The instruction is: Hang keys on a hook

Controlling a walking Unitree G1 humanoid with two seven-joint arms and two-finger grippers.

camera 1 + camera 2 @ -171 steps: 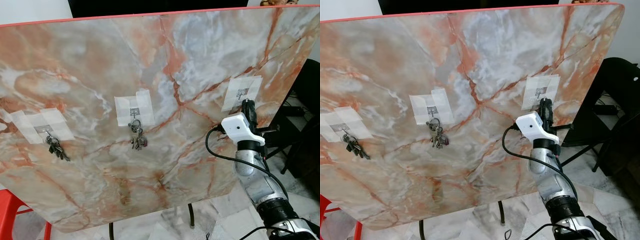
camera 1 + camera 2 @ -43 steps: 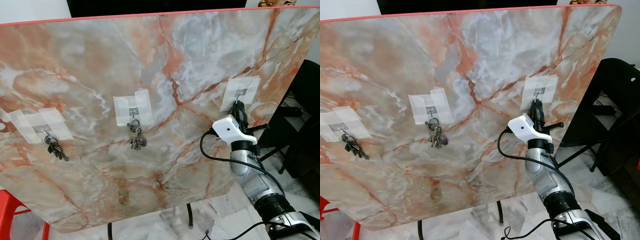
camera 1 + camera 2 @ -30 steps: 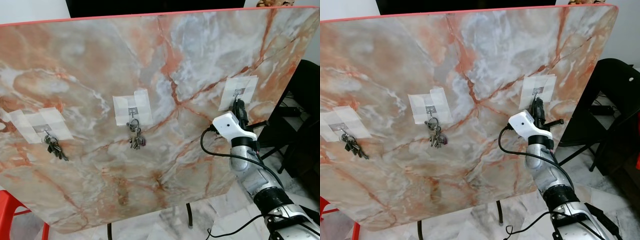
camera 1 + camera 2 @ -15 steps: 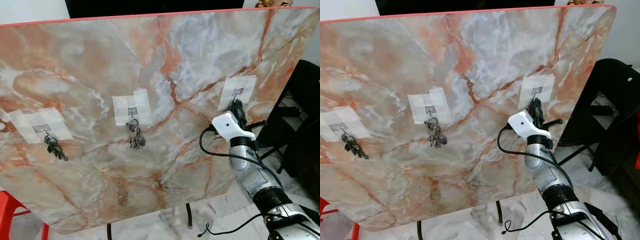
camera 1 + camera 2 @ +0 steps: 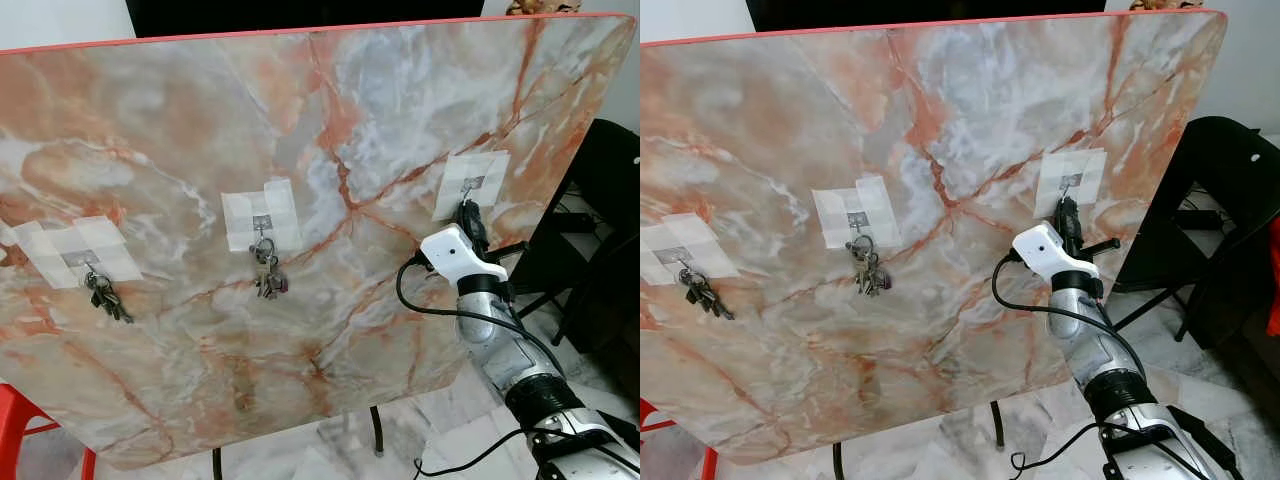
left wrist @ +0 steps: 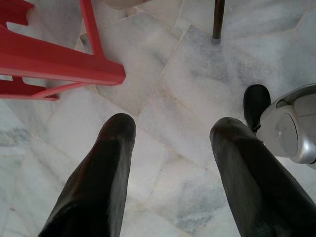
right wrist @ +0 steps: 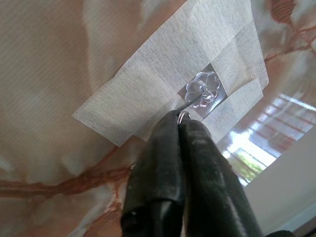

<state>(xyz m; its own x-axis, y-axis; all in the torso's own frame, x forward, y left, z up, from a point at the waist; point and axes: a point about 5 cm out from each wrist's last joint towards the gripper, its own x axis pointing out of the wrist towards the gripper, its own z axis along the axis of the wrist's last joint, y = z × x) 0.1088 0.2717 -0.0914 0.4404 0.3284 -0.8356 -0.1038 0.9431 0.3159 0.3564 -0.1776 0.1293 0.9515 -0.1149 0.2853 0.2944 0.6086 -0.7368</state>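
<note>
A tilted marble board [image 5: 330, 120] carries three taped-on hooks. The right hook [image 5: 470, 185] is a clear one on a white tape patch [image 7: 163, 89], with no keys hanging from it. My right gripper [image 5: 468, 213] is raised to just below this hook. In the right wrist view the gripper [image 7: 178, 118] is shut, and a thin metal key ring [image 7: 183, 116] peeks out at its tips, close against the hook [image 7: 202, 94]. The rest of the keys are hidden by the fingers. My left gripper [image 6: 170, 133] hangs open over the floor.
Bunches of keys hang on the left hook [image 5: 103, 297] and the middle hook [image 5: 267, 275]. A black chair [image 5: 1220, 200] stands to the right of the board. A red chair [image 6: 54, 64] and a table leg [image 6: 217, 19] stand on the marble floor.
My right gripper has moved only slightly, with its tips still at the right hook. The camera has shifted slightly.
</note>
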